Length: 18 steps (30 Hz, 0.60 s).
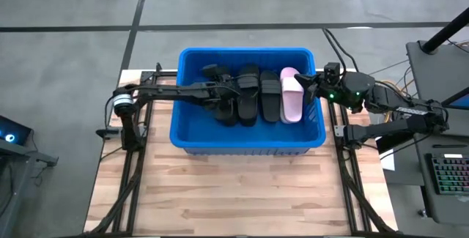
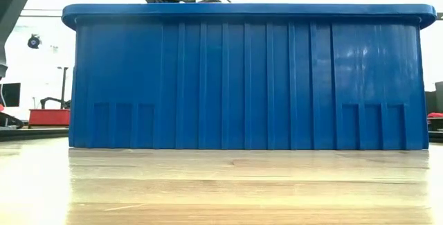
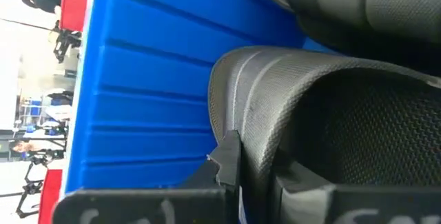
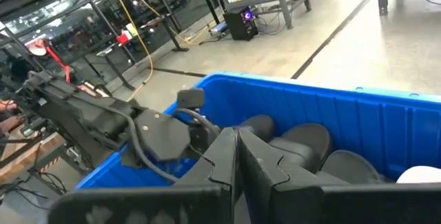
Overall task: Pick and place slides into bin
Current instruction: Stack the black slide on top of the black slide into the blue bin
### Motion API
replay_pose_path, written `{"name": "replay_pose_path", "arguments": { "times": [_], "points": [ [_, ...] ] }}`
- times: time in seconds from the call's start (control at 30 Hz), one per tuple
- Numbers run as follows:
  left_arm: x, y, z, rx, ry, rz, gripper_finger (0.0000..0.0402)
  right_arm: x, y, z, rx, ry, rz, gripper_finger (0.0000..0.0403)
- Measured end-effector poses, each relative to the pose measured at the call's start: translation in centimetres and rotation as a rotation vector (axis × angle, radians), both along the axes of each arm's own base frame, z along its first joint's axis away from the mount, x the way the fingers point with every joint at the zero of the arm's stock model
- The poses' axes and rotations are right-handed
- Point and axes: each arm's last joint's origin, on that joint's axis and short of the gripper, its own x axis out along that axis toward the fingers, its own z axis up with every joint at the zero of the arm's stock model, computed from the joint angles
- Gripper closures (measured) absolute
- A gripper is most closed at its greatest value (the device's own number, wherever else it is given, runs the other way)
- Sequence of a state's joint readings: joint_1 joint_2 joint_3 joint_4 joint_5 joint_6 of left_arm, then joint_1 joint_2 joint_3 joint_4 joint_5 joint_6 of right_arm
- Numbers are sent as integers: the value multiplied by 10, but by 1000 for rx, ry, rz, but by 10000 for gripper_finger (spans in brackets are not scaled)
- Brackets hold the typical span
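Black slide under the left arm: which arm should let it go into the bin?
Left. The left gripper is deep inside the blue bin, right at that black slide. The right gripper, jaws shut, sits at the bin's right rim by the pink slide.

Both arms dark, near-black, jointed. Right arm (image 1: 381,106): green indicator light, black cables trailing behind. Left arm (image 1: 168,91): pale ring near base, matte angular fingers (image 3: 224,158).

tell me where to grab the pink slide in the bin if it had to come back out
Probably from straight above, fingers across the pink slide near its far end. It lies lengthwise against the bin's right wall, a black slide tight on its other side, leaving only the top open.
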State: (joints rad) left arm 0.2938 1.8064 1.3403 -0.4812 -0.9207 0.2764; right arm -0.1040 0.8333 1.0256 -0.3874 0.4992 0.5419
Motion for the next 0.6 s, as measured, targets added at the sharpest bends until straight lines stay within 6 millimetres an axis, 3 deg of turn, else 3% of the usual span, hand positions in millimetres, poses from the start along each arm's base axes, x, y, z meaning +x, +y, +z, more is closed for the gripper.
{"name": "replay_pose_path", "arguments": {
  "times": [0.2,0.6],
  "points": [
    [9,4,-18,1,16,3,401,0,0,0,3,-2,1,394],
    [17,7,-25,-19,-39,-34,401,0,0,0,7,-4,4,394]
  ]
}}
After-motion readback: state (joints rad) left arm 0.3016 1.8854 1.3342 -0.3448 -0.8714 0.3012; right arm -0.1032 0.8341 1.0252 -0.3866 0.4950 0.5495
